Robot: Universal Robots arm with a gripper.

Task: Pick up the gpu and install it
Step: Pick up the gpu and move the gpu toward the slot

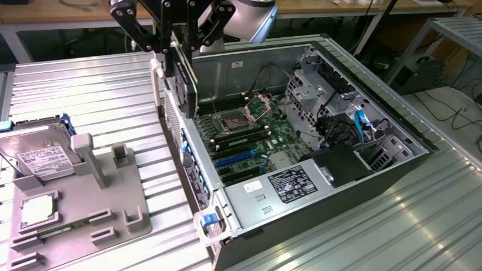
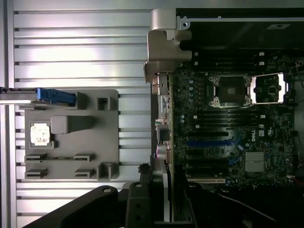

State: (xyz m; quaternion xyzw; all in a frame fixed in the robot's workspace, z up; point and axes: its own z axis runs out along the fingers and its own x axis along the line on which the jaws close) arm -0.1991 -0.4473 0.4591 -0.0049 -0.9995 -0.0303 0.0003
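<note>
While the jaws clamp the gpu [image 1: 183,79] above the open case [image 1: 233,70], the ribbed metal worktop [image 1: 90,90] carries a grey fixture [image 1: 113,197]. Desks [image 1: 316,8] stand behind.

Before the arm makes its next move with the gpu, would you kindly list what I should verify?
1. gpu clamped in the gripper: ok.
2. gpu clear of the grey fixture: ok, it hangs well above it.
3. Computer case open, motherboard exposed: ok.
4. Blue expansion slots free of cards: ok.
5. gpu above those slots: not ok, it hangs by the case wall on the exterior view's left.
6. Card edge lined up with a slot: cannot tell.
</note>
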